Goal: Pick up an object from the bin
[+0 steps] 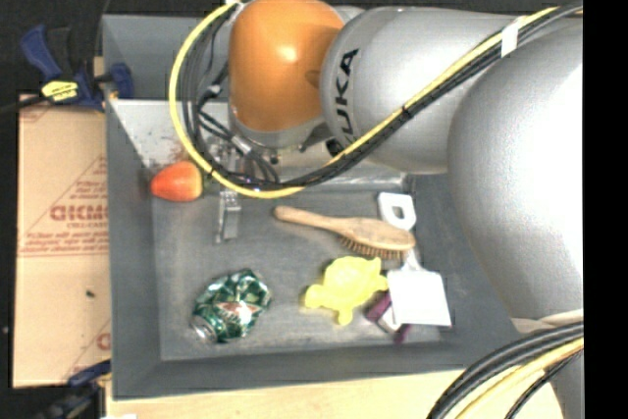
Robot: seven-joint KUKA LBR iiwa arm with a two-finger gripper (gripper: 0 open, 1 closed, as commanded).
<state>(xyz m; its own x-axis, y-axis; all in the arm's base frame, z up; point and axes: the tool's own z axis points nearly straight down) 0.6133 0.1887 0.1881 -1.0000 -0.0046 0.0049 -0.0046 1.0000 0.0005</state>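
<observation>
My gripper [229, 223] hangs below the orange dome, low over the bare bin floor in the left half of the bin. An orange-red rounded thing [177, 182] lies just to its upper left, against the bin's left wall and apart from the gripper. To the gripper's right lies a wooden hairbrush [348, 229], its handle pointing towards the gripper. A crushed green can [231, 306] sits on the floor straight below the gripper, near the front wall. Nothing shows in the gripper.
A yellow turtle-shaped toy [343, 288] lies at front centre. Right of it, a white spatula's flat blade [420, 297] rests over a purple thing [381, 312]. The spatula's holed handle end shows by the brush head. The arm covers the bin's back and right.
</observation>
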